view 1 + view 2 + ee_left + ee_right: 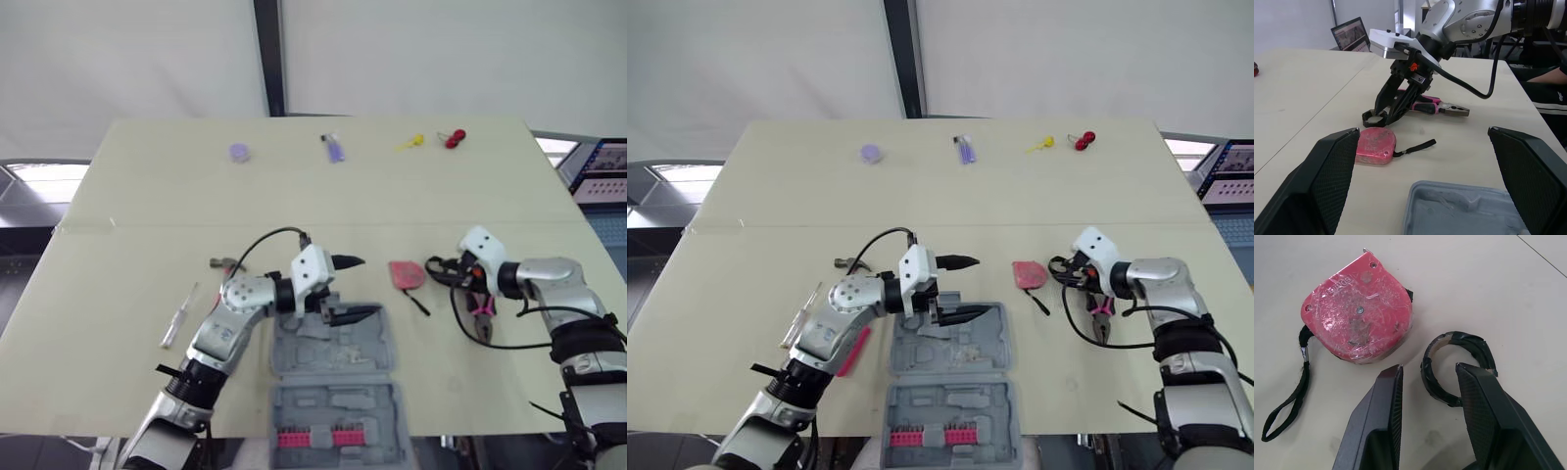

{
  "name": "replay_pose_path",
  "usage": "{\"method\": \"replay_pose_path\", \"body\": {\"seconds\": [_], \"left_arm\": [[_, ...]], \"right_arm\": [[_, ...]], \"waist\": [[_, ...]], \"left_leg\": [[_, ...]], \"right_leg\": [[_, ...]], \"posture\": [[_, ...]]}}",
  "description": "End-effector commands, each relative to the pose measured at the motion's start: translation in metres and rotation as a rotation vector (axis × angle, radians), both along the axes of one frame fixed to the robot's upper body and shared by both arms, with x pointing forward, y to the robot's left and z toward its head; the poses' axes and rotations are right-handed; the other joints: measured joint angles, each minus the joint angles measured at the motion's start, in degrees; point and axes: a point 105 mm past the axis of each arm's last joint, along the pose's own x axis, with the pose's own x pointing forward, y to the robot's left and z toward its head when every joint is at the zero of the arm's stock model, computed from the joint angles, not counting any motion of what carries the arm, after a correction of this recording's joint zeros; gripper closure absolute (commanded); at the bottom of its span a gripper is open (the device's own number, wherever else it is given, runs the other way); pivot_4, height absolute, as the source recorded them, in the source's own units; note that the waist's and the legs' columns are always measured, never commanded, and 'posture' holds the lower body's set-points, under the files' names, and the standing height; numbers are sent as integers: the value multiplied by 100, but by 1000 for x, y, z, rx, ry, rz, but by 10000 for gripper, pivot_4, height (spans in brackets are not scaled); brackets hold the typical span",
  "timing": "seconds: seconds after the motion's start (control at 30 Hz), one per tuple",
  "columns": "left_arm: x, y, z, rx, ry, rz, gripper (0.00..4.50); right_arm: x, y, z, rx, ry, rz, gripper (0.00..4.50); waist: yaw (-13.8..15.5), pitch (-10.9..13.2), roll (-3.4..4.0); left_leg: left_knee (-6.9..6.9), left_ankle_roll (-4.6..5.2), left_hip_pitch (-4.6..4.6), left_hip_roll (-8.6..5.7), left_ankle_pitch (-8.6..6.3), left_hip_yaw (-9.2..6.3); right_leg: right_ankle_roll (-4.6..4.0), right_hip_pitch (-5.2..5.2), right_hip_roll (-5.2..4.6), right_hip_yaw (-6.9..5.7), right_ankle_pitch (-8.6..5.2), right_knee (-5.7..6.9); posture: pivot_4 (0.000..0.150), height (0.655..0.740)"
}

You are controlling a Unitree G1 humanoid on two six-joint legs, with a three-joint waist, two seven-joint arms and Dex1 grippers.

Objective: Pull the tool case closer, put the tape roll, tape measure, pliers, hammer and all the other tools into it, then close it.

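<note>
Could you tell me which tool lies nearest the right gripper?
The black tape roll, which the right gripper straddles; the red tape measure lies just beside it.

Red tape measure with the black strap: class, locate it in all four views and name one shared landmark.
Left eye view: the red tape measure lies on the cream table between the grey tool case and the right tool.
Right eye view: tape measure, same spot.
Left wrist view: tape measure beyond the case, beside the black tape roll.
Right wrist view: tape measure past the right tool's fingers.
Shared landmark: the right tool.
</note>
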Motion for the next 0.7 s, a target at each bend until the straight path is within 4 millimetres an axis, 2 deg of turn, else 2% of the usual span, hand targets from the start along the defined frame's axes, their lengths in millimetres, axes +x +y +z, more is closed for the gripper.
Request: {"method": "replay_pose_path", "body": {"seconds": [0.03, 0.27, 0.37, 0.43, 0.7], "left_arm": [[-6, -4, 9, -11, -41, -19, 0], [-6, -3, 10, -8, -37, -14, 0], [-6, -4, 10, -8, -35, -15, 0], [-6, -4, 10, -7, -33, -15, 0], [-6, -4, 11, -5, -31, -14, 0]], "right_arm": [[3, 2, 7, 4, -27, 15, 26617], [3, 3, 5, 4, -23, 15, 26617], [3, 3, 3, 1, -21, 12, 35565], [3, 3, 3, 0, -22, 10, 44767], [4, 3, 4, 3, -28, 7, 44767]], "waist": [[3, 0, 0], [0, 0, 0], [1, 0, 0], [-2, 0, 0], [-1, 0, 0]], "left_leg": [[0, 0, 0, 0, 0, 0], [1, 0, 0, 0, 0, 0], [1, 1, 0, 0, 0, 0], [1, 0, 0, 0, 0, 0], [3, 1, 0, 0, -1, 0]], "right_leg": [[0, 0, 0, 0, 0, 0], [0, 0, 0, 0, 0, 0], [0, 0, 0, 0, 0, 0], [0, 0, 0, 0, 0, 0], [0, 2, 0, 0, 0, 0]], "posture": [[1500, 7400], [1500, 7400], [1500, 7400], [1500, 7400], [1500, 7400]]}}
